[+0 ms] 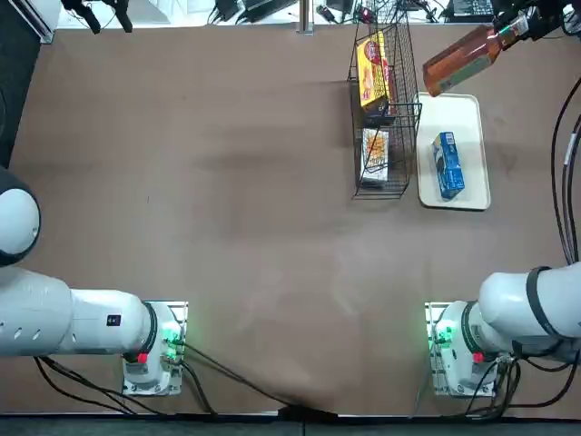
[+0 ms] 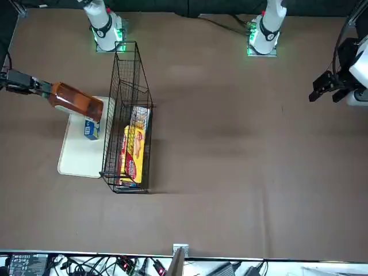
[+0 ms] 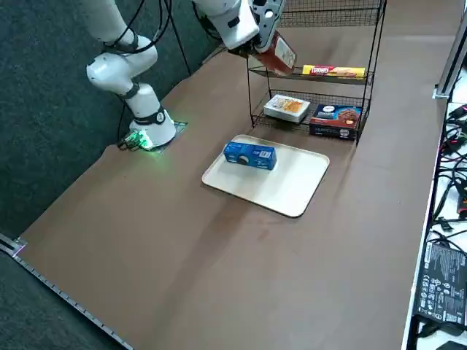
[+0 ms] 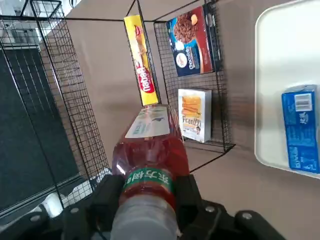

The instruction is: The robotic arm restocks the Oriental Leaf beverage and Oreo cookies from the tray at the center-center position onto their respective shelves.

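Observation:
My right gripper (image 1: 514, 27) is shut on the neck of the Oriental Leaf bottle (image 1: 460, 59), held tilted in the air above the tray's far end, next to the wire rack (image 1: 381, 109). In the wrist view the bottle (image 4: 150, 150) points toward the rack's tiers (image 4: 65, 95). From the side the bottle (image 3: 276, 51) hangs at the rack's middle tier edge. The blue Oreo packet (image 1: 448, 165) lies on the white tray (image 1: 477, 136), seen too from the side as packet (image 3: 250, 155) on tray (image 3: 292, 186).
The rack holds a long yellow-and-red packet (image 3: 333, 71) on its middle tier, and a pale box (image 3: 287, 108) and a dark blue-red box (image 3: 336, 120) on its bottom tier. The table's far edge with cables (image 1: 272, 9) lies just beyond the rack.

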You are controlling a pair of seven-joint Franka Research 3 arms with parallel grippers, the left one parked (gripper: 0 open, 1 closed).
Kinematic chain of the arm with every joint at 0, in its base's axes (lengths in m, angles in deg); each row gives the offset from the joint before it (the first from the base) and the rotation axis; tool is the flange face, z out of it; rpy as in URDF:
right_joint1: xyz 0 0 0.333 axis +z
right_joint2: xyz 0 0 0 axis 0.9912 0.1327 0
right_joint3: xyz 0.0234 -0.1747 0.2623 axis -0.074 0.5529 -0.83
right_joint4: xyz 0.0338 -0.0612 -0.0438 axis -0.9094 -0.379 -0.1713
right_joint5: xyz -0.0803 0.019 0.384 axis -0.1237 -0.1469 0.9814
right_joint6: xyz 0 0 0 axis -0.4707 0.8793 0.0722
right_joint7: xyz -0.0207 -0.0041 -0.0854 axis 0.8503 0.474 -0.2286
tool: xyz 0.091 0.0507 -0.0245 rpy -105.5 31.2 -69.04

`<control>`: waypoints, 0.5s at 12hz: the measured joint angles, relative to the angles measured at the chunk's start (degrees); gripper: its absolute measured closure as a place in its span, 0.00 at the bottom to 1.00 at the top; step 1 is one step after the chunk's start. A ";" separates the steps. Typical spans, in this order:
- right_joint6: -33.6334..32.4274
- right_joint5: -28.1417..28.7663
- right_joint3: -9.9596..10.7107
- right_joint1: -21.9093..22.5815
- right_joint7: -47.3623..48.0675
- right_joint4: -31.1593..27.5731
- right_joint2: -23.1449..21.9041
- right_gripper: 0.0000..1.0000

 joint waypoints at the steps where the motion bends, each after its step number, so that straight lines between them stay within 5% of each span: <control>1: -0.01 0.30 -0.11 0.04 0.00 -0.78 -0.25 0.41; 6: 0.07 2.77 -1.01 0.22 0.00 -4.35 -0.76 0.41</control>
